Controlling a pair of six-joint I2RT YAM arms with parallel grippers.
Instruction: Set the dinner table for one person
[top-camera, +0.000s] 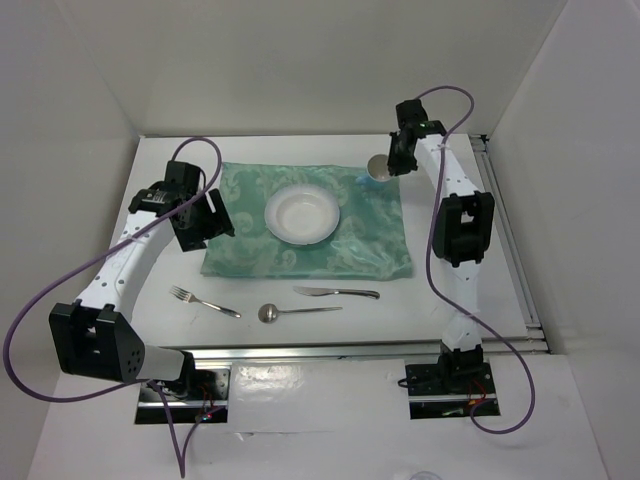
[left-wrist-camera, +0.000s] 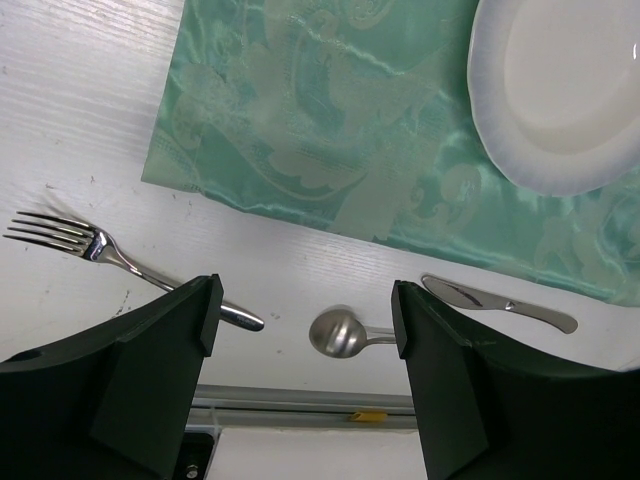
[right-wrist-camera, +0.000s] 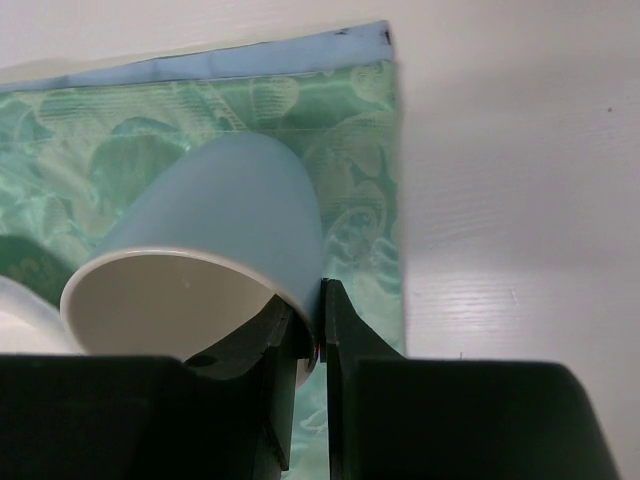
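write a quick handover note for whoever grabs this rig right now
Left gripper: open, empty, by the left edge of the placemat.
Right gripper: shut on the rim of the blue cup, which is tilted at the placemat's far right corner, not yet released.
Done: plate sits mid-placemat.
Left: set the cup down. The fork, spoon and knife lie on the dinner table on the near side of the placemat and probably need placing beside the plate.

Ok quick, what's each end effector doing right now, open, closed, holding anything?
Left end effector: open, holding nothing.
Right end effector: closed on the rim of the blue cup.
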